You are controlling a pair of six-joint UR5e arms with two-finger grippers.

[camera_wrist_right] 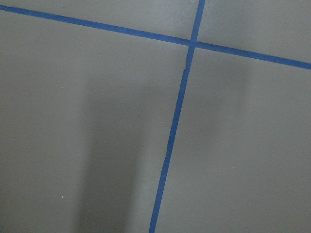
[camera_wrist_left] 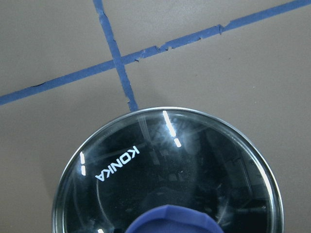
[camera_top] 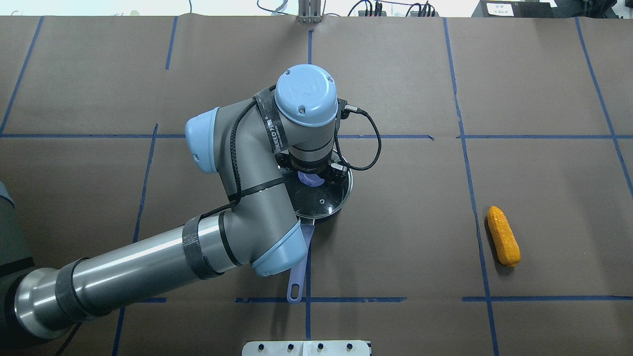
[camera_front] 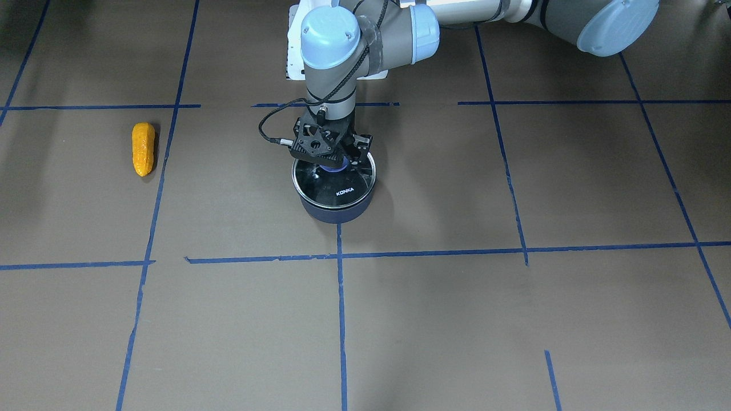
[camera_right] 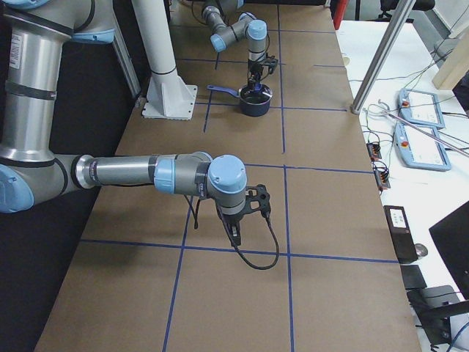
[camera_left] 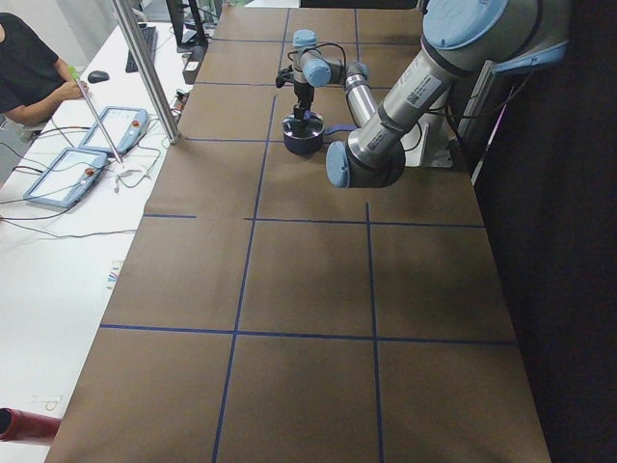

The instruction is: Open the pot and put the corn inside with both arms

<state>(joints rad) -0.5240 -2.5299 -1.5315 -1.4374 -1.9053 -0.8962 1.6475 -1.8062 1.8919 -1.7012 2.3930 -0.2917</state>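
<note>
The dark-blue pot (camera_front: 334, 212) stands mid-table with its glass KONKA lid (camera_front: 346, 189) on; its purple-blue handle (camera_top: 298, 277) points toward the robot. My left gripper (camera_front: 334, 162) is down over the lid, its fingers closed on the blue knob (camera_top: 311, 179). The left wrist view shows the lid (camera_wrist_left: 165, 170) and the knob (camera_wrist_left: 170, 221) close below. The orange-yellow corn (camera_front: 143, 149) lies alone on the table on my right side, also in the overhead view (camera_top: 503, 242). My right gripper (camera_right: 236, 236) hangs over bare table far from both; I cannot tell if it is open.
Brown paper with blue tape lines (camera_front: 340, 297) covers the table. The white base stand (camera_top: 306, 347) is at the near edge. An operator (camera_left: 29, 77) and control tablets (camera_left: 72, 174) are beyond the far edge.
</note>
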